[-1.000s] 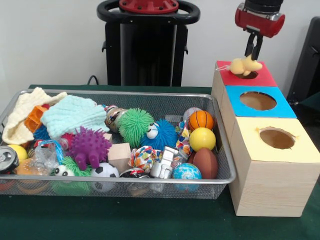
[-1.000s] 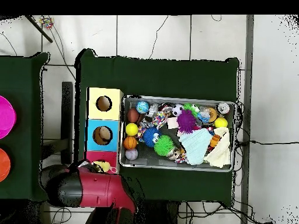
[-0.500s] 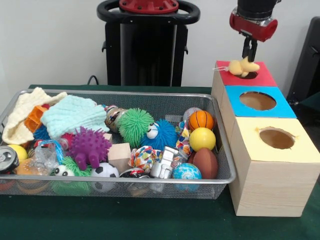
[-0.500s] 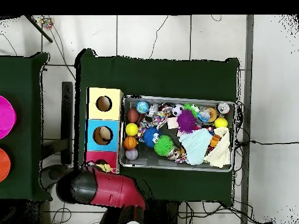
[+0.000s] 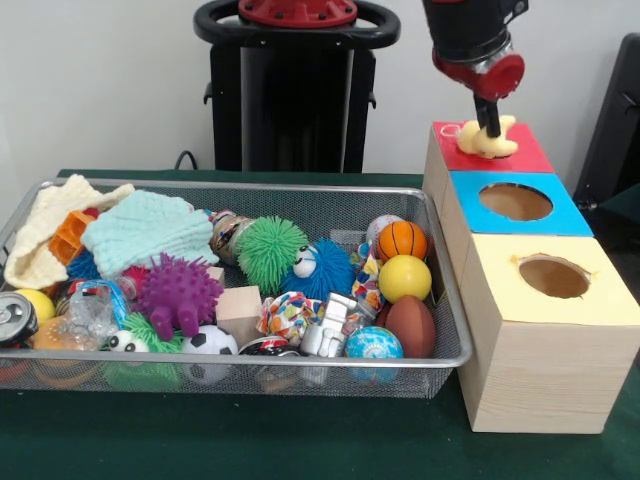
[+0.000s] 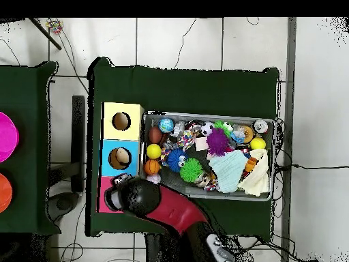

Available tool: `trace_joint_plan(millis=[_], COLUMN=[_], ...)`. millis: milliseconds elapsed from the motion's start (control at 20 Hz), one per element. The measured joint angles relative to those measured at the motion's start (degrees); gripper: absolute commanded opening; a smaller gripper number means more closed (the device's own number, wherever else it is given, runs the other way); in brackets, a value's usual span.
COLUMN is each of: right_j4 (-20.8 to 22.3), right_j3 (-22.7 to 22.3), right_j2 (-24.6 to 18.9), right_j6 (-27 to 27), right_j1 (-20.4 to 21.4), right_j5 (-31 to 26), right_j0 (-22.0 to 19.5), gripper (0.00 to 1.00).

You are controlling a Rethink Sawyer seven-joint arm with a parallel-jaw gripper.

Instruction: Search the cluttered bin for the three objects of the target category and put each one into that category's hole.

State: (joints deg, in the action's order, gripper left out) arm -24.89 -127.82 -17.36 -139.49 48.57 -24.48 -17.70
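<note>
One yellow plush toy (image 5: 484,141) on red box top (image 5: 520,155), directly under tool (image 5: 490,128), grip state unclear

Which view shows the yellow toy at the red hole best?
Front view: the yellow toy sits on the red box top under the gripper. Overhead, the arm covers that spot and the toy is hidden.

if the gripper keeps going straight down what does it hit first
Most likely the yellow soft toy right under the gripper, lying over the hole in the red box top. They already touch in the front view.
</note>
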Motion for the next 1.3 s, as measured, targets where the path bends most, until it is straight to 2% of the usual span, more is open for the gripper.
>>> trace_joint_plan(millis=[250,400,600,900,1100,1300], right_j4=[0.3,1.2,3.0,5.4,6.2,7.6], right_j3=[-0.6,-0.6,-0.6,-0.7,-0.7,-0.7], right_j2=[-9.4,-14.5,-18.8,-22.5,-22.5,-20.8], right_j6=[0.0,0.0,0.0,0.0,0.0,0.0], right_j1=[-3.2,-5.5,-7.3,-8.7,-8.1,-6.8], right_j5=[3.2,4.1,4.2,4.2,4.2,3.9], right_j0=[-7.8,-10.7,-12.1,-12.4,-11.1,-8.9], gripper=[0.00,0.00,0.00,0.00,0.00,0.00])
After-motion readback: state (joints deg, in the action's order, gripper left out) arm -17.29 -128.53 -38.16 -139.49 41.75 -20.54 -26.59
